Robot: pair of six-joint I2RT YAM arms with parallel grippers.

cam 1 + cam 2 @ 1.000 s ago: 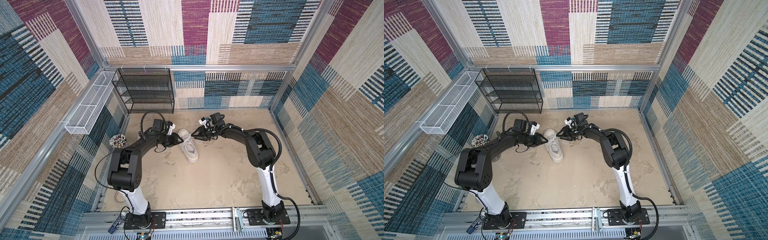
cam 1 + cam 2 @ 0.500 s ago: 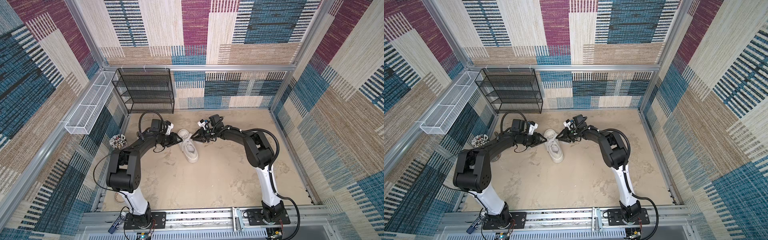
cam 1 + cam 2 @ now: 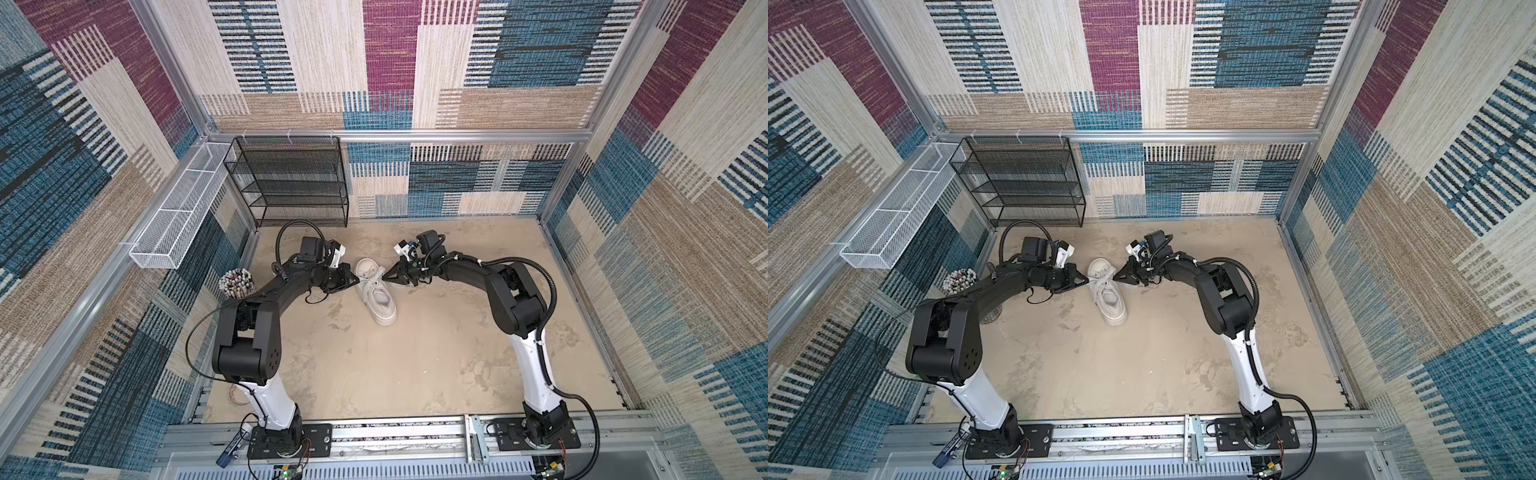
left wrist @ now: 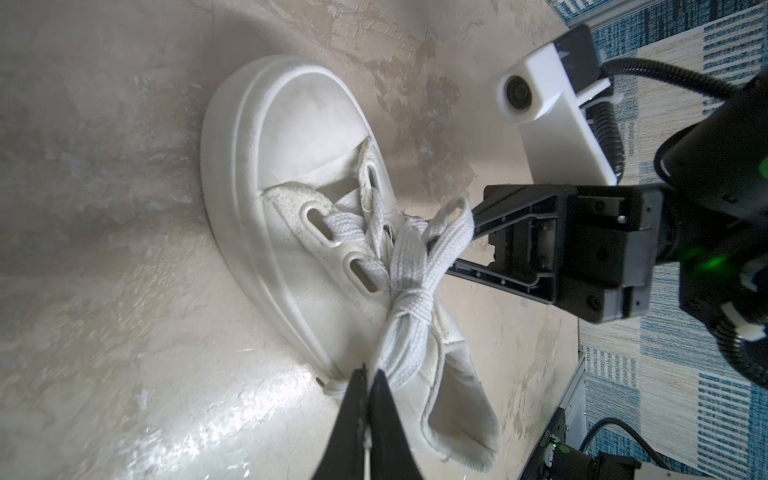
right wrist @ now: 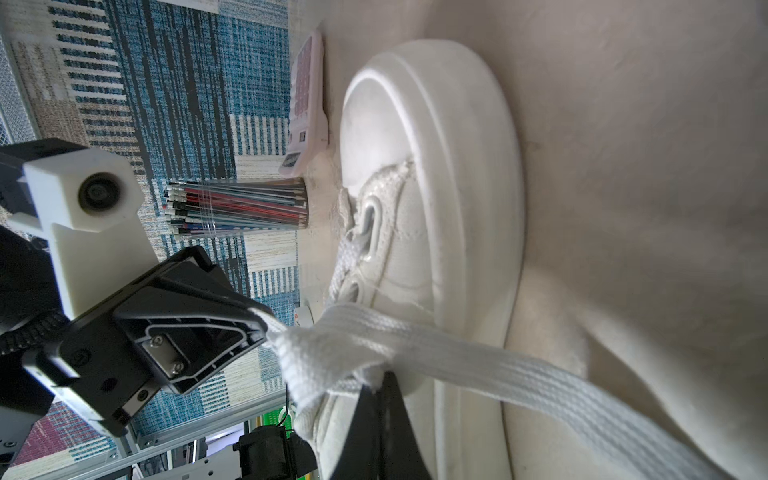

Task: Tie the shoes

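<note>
Right now the sneaker [image 3: 376, 297] [image 3: 1109, 296] stands on its sole on the beige tabletop [image 3: 374, 374], toward the back and about midway across. Its rounded toe points at the rear wall and its heel faces the arm bases. Both top views show the arms reaching in from opposite sides, so the shoe sits directly between the left gripper [image 3: 354, 279] [image 3: 1085, 281] and the right gripper [image 3: 386, 276] [image 3: 1117, 277]. The tips of both are at the lace area, over the front half of the shoe. The laces [image 4: 409, 299] [image 5: 415, 345] are flat and off-white, crossed and cinched into a knot above the eyelets. In the left wrist view the left gripper [image 4: 368, 399] has its jaws pressed together on a doubled band of lace running down from the knot. In the right wrist view the right gripper [image 5: 380, 399] is likewise clamped on a bunch of lace just beside the knot, while a wide strand runs off past the camera. That view also shows the left gripper's tip touching the lace from the far side of the shoe. A cup of pencils [image 3: 235, 282] [image 5: 241, 205] stands near the left wall, well apart from the shoe, with a pink calculator [image 5: 307, 108] lying beyond it. A black mesh rack [image 3: 291, 183] stands against the back wall, beside a white wire basket [image 3: 178, 216] fixed to the left frame.
</note>
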